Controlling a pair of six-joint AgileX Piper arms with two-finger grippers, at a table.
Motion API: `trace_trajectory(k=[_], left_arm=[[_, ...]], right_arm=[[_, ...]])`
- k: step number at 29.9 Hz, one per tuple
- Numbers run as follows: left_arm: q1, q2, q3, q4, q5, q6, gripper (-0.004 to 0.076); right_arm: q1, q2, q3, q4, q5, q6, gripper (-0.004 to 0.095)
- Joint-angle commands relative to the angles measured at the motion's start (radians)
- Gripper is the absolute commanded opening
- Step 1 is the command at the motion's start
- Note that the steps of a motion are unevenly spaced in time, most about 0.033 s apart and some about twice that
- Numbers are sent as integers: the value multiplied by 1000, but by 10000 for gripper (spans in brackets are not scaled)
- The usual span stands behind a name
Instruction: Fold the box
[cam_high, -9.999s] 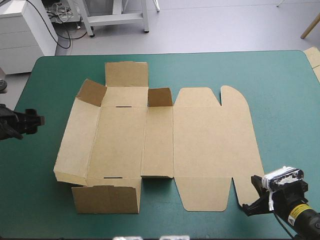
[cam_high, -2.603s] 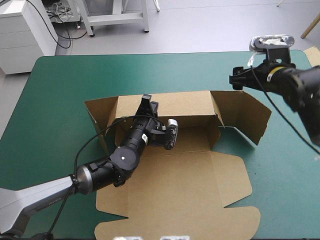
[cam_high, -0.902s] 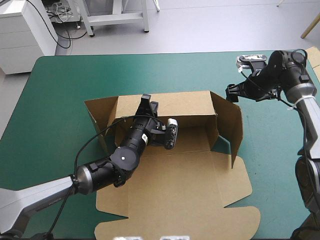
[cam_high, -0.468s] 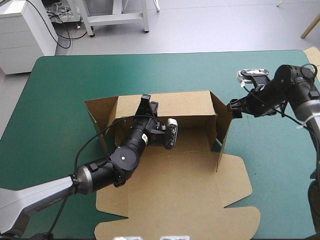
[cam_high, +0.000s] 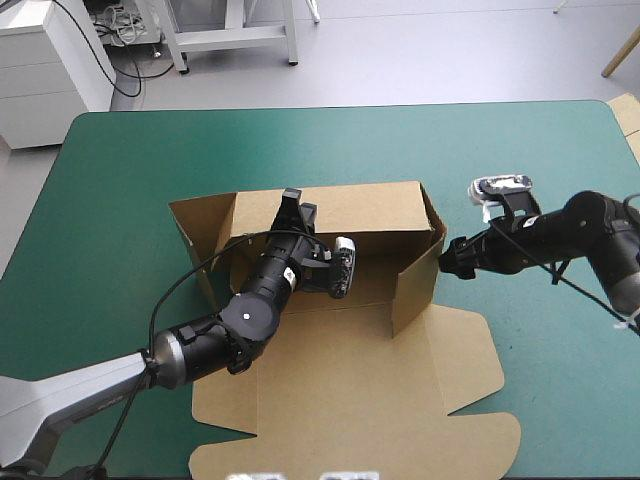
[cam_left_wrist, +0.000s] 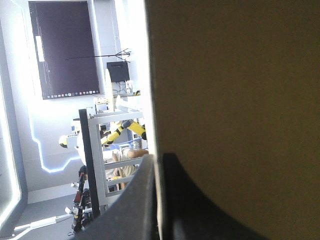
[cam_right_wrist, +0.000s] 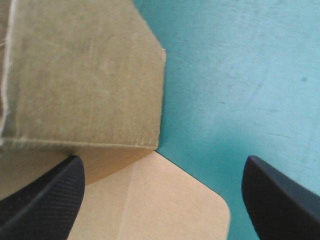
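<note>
The brown box (cam_high: 350, 390) lies mid-table, its back wall raised and its lid flat toward the front edge. My left gripper (cam_high: 291, 205) is shut on the back wall's top edge; in the left wrist view the black fingers (cam_left_wrist: 145, 200) pinch the board (cam_left_wrist: 235, 90). A left side flap (cam_high: 195, 235) stands outward. The right side flap (cam_high: 415, 285) is swung inward across the box floor. My right gripper (cam_high: 450, 258) sits open just outside that flap. In the right wrist view the flap (cam_right_wrist: 85, 75) is ahead of the spread fingers (cam_right_wrist: 45, 200), above the lid (cam_right_wrist: 150, 205).
The teal-green cover (cam_high: 520, 160) stretches wide behind the box and to its right. A piece of pale brown board (cam_high: 628, 112) shows at the table's far right corner. The lid's rounded tabs (cam_high: 480, 440) reach near the front edge.
My right gripper has come toward the box, and the right side flap has swung from standing outward to folded inward. The left gripper kept its hold on the back wall.
</note>
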Motion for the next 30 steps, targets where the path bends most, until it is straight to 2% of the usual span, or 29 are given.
trace_trajectory(k=[1,4,8,11,18,21,25,28,30], left_arm=[[-5,-28,-16,-1,38,-3,-8],[-5,-28,-16,3,38,-3,-8],[-5,-28,-16,13,37,-3,-8],[-5,-28,-16,13,37,-3,-8],[-5,-28,-16,13,38,-3,-8],[-5,-28,-16,13,38,-3,-8],[-5,-28,-16,13,34,-3,-8],[-5,-28,-16,13,30,-3,-8],[-5,-28,-16,13,11,-3,-8]], right_arm=[[8,-66,86,206,-122,-205,776],[39,-76,169,269,-180,-349,776],[115,-76,246,269,-327,-409,776],[176,-78,284,245,-489,-376,776],[318,-103,350,242,-792,-286,776],[363,-104,356,240,-885,-260,765],[381,-104,356,243,-914,-234,748],[381,-104,356,243,-923,-229,607],[381,-104,356,243,-936,-229,383]])
